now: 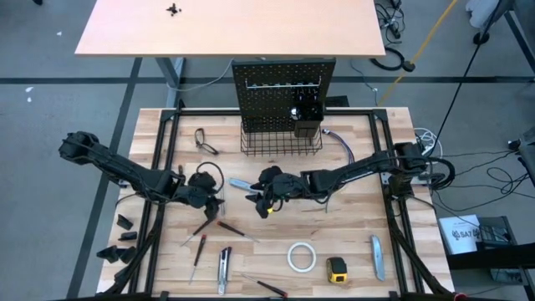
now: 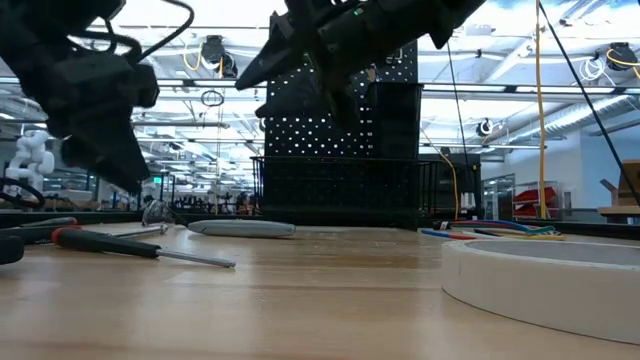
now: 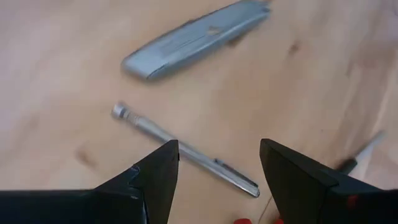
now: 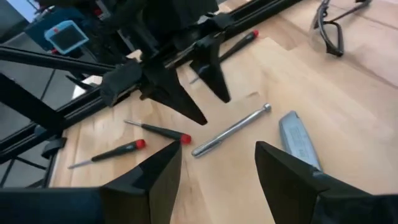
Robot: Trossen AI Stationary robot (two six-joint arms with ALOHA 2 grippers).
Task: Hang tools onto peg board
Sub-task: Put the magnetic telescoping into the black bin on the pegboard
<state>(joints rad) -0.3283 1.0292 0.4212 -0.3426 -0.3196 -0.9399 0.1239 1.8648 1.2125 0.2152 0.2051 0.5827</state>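
My left gripper (image 1: 213,203) (image 3: 217,149) hovers open over a thin silver rod-shaped tool (image 3: 180,152) that lies flat on the wooden table. A grey utility knife (image 3: 196,37) (image 1: 240,184) lies just past that tool. My right gripper (image 1: 266,205) (image 4: 217,152) is open too, facing the left gripper (image 4: 186,93) from the table's right, with the silver tool (image 4: 230,130) and the knife (image 4: 298,140) in front of it. Red-and-black screwdrivers (image 4: 158,130) (image 4: 109,152) lie nearby. The peg board (image 1: 284,96) stands upright at the far edge.
Along the near edge lie more screwdrivers (image 1: 198,255), a utility knife (image 1: 224,269), a white tape roll (image 1: 301,257), a yellow tape measure (image 1: 336,269) and another knife (image 1: 378,255). Safety glasses (image 1: 205,140) and coloured wires (image 1: 338,142) flank the wire basket (image 1: 280,138).
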